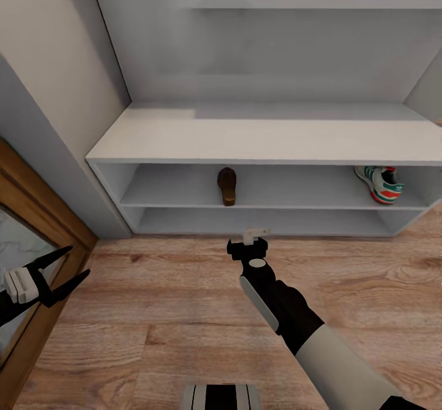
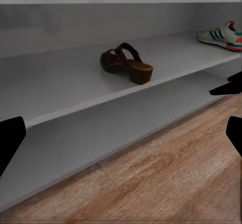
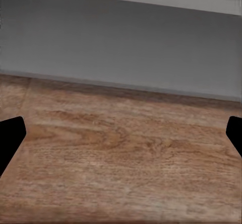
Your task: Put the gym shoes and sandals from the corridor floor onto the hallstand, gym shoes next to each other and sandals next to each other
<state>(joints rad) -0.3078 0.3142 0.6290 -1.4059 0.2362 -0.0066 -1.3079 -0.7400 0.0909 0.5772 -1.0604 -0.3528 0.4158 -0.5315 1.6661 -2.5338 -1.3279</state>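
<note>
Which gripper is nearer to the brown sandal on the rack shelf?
The right. The right gripper hangs over the floor just in front of the rack, almost below the sandal. The left gripper is far off, by the door frame.
</note>
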